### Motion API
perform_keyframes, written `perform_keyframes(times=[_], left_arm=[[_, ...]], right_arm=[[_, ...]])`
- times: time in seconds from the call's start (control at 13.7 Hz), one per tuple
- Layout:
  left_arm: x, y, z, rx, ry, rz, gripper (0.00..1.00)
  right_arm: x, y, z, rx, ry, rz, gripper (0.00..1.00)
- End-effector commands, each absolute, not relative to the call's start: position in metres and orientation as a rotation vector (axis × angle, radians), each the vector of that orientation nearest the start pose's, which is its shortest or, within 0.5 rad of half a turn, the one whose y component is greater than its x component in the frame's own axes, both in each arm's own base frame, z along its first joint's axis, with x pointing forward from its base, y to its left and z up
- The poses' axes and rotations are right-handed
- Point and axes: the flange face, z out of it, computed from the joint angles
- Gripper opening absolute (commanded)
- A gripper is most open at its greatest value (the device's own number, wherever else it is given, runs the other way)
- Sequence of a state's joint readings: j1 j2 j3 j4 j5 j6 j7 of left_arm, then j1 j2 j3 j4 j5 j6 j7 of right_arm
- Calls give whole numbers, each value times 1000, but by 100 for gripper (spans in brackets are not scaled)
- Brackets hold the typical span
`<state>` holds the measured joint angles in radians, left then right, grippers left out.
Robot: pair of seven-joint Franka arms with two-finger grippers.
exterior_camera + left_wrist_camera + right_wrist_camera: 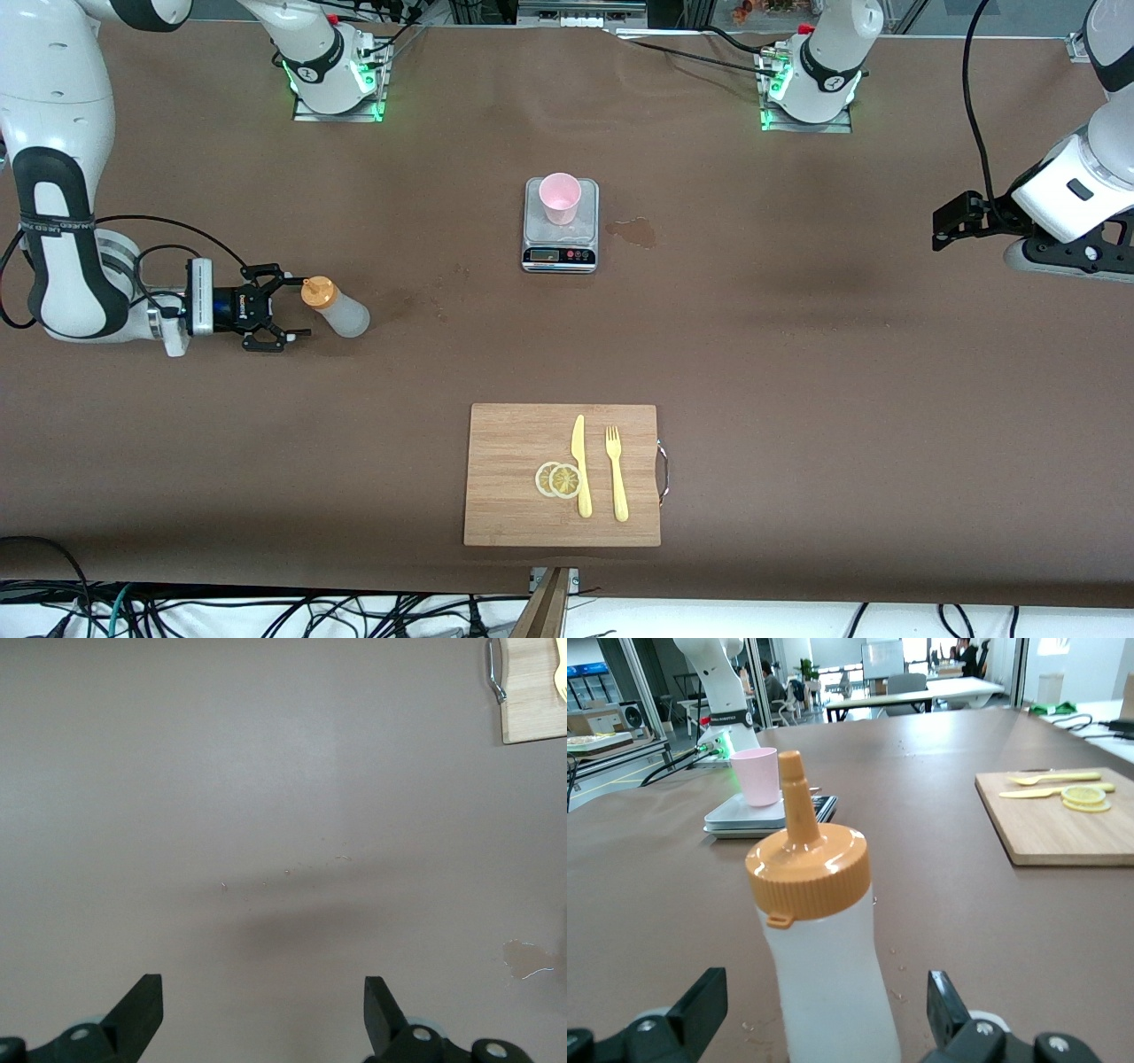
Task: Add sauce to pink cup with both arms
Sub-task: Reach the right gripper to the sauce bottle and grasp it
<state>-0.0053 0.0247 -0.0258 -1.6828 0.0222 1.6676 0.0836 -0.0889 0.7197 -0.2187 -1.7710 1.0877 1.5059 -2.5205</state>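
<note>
So the right gripper (282, 312) is down low at the right arm's end of the table (797, 354), fingers spread wide on either side of the squeeze bottle (338, 310), not squeezing it. In the right wrist view the bottle (824, 966) stands upright between the finger tips with its orange nozzle cap (806, 864) up top, gaps on both sides. From the bottle, the pink cup (560, 197) is at about 2 o'clock in the front view, sitting on a small kitchen scale (560, 252) mid-table. Straight down at 6 o'clock from the scale is a wooden cutting board (509, 478) with two lemon slices (559, 479), a yellow knife (580, 465) and a yellow fork (616, 472). The left gripper (261, 1014) waits up in the air over bare table at the left arm's end, fingers apart and holding nothing.
</note>
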Motion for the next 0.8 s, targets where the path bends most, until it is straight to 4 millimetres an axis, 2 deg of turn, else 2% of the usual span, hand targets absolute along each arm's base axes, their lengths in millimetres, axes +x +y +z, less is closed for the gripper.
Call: perform_keyframes(times=[0.0, 0.15, 0.73], left_arm=[[570, -13, 570, -3109, 208, 54, 100], [570, -14, 571, -3107, 210, 52, 100], [571, -11, 570, -3112, 200, 54, 100]], right_arm=[[577, -61, 143, -1275, -1491, -920, 100], [574, -53, 131, -1242, -1469, -944, 100], [572, -20, 119, -1165, -1399, -1009, 100]])
